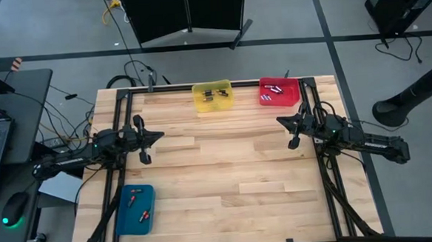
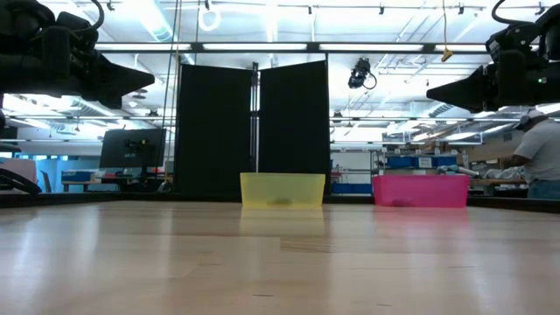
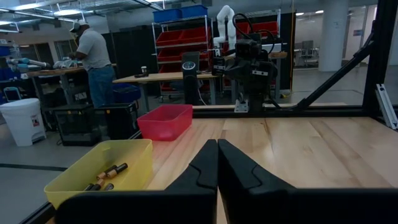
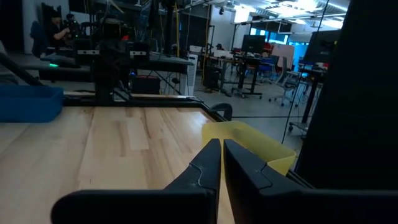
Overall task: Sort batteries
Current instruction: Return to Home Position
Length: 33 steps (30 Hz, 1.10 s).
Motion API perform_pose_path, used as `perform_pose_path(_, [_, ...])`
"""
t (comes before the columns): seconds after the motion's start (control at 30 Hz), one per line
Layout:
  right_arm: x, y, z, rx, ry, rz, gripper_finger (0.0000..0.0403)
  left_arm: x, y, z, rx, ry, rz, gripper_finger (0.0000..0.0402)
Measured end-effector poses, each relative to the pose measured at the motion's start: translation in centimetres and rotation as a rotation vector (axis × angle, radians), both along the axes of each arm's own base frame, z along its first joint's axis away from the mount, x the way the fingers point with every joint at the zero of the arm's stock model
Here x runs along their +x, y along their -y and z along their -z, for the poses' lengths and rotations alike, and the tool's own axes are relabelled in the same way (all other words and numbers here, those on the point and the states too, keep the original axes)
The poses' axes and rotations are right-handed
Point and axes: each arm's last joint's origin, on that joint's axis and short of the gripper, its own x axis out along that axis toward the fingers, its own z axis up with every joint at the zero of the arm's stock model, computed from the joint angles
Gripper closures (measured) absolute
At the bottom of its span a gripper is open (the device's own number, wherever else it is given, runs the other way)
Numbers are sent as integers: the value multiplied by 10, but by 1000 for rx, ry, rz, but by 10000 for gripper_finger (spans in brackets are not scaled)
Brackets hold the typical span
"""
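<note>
Farthest left of the yellow bin (image 1: 213,97), and well apart from it toward the table's (image 1: 226,172) near edge, stands the blue bin (image 1: 135,208). A few batteries (image 1: 142,214) with red-orange marks lie inside it.

Nearer to the yellow bin, but also left of it and clear of its rim, the left gripper (image 1: 157,137) hangs above the bare wood and points toward the table's middle. In the left wrist view its two dark fingers (image 3: 205,163) stand pressed together with only a thin seam between them, and nothing is held.

The yellow bin itself stands at the table's far edge. Several dark cells lie on its floor, some with brownish ends.

Just beside the yellow bin on its right, with a small gap between them, stands the red bin (image 1: 280,92), which holds silvery cells.

Right of the yellow bin and a little nearer than the red bin, the right gripper (image 1: 283,123) hangs over the wood, facing the left arm. Its fingers (image 4: 208,162) are together as well and grip nothing.

Beyond the yellow bin, off the table, black panels stand.
</note>
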Motion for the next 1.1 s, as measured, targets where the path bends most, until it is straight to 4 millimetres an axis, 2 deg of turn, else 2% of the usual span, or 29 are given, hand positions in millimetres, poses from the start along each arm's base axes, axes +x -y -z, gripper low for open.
perform_pose_path(1.1, [0,0,0,0,0,0,371,0,0,0,0,0,0,392])
